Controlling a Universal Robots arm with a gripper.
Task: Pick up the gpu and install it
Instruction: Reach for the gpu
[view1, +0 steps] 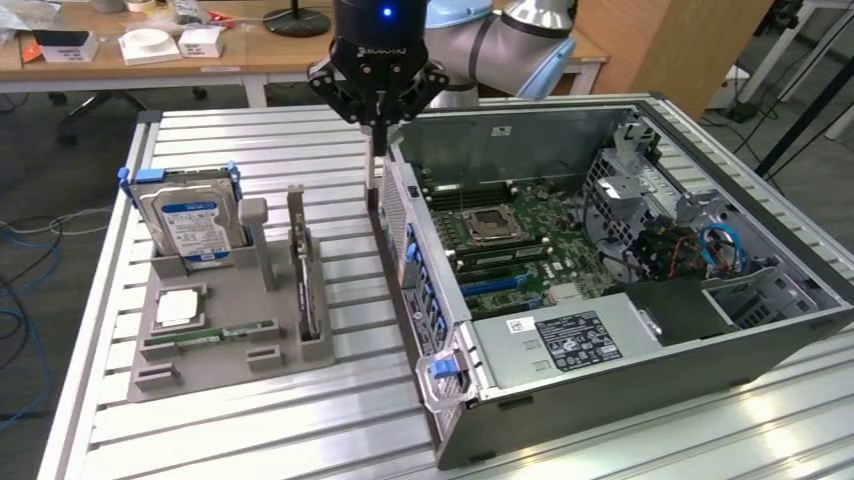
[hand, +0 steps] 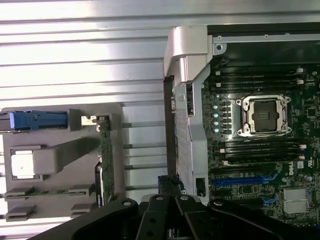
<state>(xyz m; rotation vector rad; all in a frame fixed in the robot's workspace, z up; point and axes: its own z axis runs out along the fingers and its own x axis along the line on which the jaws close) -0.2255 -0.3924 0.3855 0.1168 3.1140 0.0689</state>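
Case (view1: 641, 395) lies open on your counter (view1: 240, 430); beside it, the tray (view1: 207, 372) holds the gpu (view1: 308, 290) on edge, long axis along the case wall. Your gripper (view1: 379, 125), pressed together, hangs over the gap, with the gpu toward the exterior view's left.

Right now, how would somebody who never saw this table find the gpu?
Look for the gray holder on the exterior view's left of the open computer case. The gpu stands on edge in the holder's slot nearest the case. It is a thin dark card, unlike the boxy blue-labelled hard drive and the little green memory stick.
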